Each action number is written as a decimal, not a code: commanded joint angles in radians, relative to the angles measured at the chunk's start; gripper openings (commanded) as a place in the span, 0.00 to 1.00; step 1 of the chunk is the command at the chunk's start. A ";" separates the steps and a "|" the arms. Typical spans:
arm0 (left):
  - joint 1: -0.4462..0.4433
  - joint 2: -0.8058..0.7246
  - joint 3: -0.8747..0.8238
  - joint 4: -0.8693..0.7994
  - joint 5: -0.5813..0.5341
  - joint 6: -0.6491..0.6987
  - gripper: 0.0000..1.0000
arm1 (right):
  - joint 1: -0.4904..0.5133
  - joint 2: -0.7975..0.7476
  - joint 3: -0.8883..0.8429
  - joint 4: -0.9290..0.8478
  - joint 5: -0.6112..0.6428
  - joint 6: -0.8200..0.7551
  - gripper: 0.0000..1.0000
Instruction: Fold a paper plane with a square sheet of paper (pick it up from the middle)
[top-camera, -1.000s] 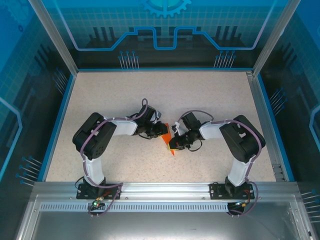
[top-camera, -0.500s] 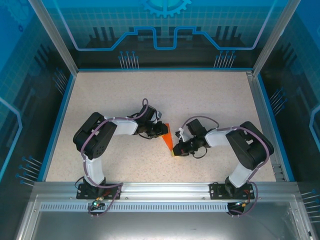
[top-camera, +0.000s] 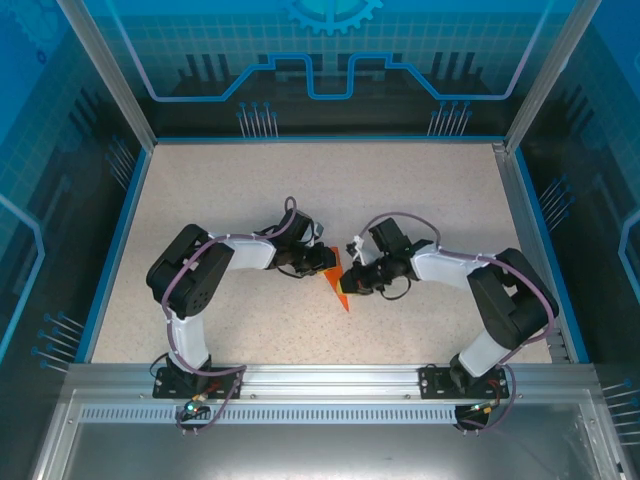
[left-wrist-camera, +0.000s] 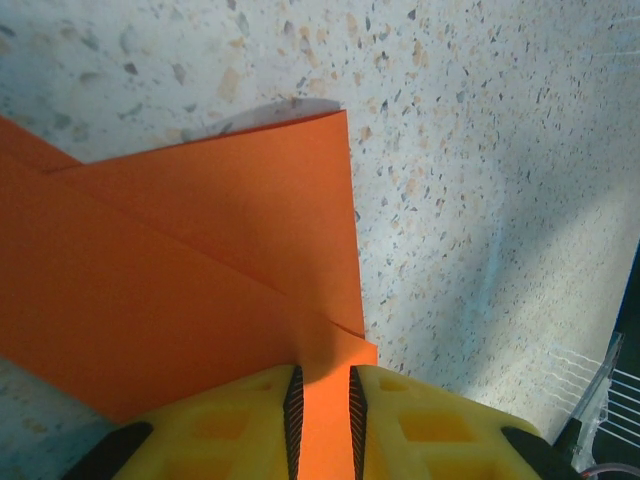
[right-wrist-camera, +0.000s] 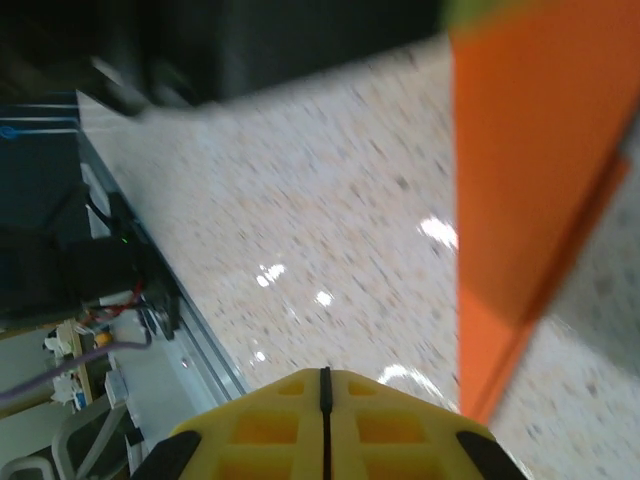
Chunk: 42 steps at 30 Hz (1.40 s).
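The left gripper (left-wrist-camera: 322, 385) held its yellow fingers part open over the orange paper (left-wrist-camera: 200, 280) at the bottom of the left wrist view. The right gripper (right-wrist-camera: 324, 378) was pressed together on nothing, with the paper at the upper right of its view. One folded, pointed piece of paper lay at the centre of the top view, where the left arm (top-camera: 235, 255) and right arm (top-camera: 440, 265) met. Beneath spread a speckled beige table (top-camera: 300, 190), ringed by blue panels (top-camera: 330, 50) and an aluminium rail (top-camera: 330, 385).
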 joint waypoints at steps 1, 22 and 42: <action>0.004 0.064 -0.007 -0.055 -0.048 0.008 0.23 | -0.006 0.077 0.033 0.023 0.013 0.043 0.07; 0.050 0.021 -0.005 -0.049 -0.101 0.062 0.23 | 0.006 0.242 -0.126 0.010 0.074 -0.039 0.00; 0.164 0.070 0.040 -0.027 -0.058 0.126 0.27 | 0.005 0.267 -0.135 -0.007 0.053 -0.087 0.00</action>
